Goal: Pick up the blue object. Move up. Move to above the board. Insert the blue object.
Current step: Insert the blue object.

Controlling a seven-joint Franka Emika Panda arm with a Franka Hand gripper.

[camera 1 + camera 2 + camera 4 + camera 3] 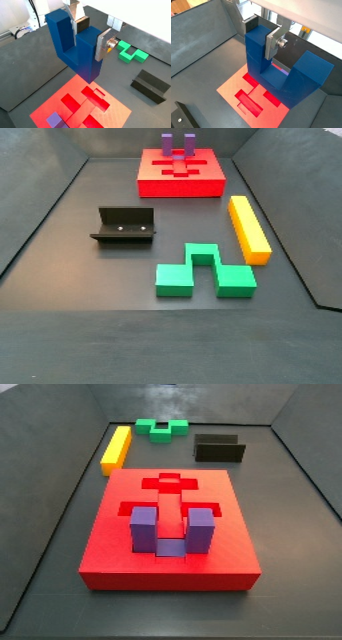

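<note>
The end effector (90,44) shows only in the wrist views, where it grasps the blue object (77,50): one silver finger (103,45) lies flat against the outer face of one prong, and the finger (272,44) seen from the opposite side presses that prong's inner face. The opposing finger is mostly hidden behind the block. The blue object hangs in the air with its flat base lowest and its two prongs pointing up toward the wrist, above the near part of the board (113,116). It is not touching the board.

In both side views neither the end effector nor the blue object is in frame. The board (107,524) lies flat on the grey floor near one end of the enclosure, its top cut with shaped recesses (168,483). A purple U-shaped block (171,530) sits seated in the board, prongs upright, at the side of the board farthest from the loose pieces.

Off the board, a yellow bar (249,227) lies on the floor just beyond one corner of it. A green block (203,272) rests near the bar's far end, and the fixture (123,226) stands apart from both, on the floor between the green block and the board's opposite side.
</note>
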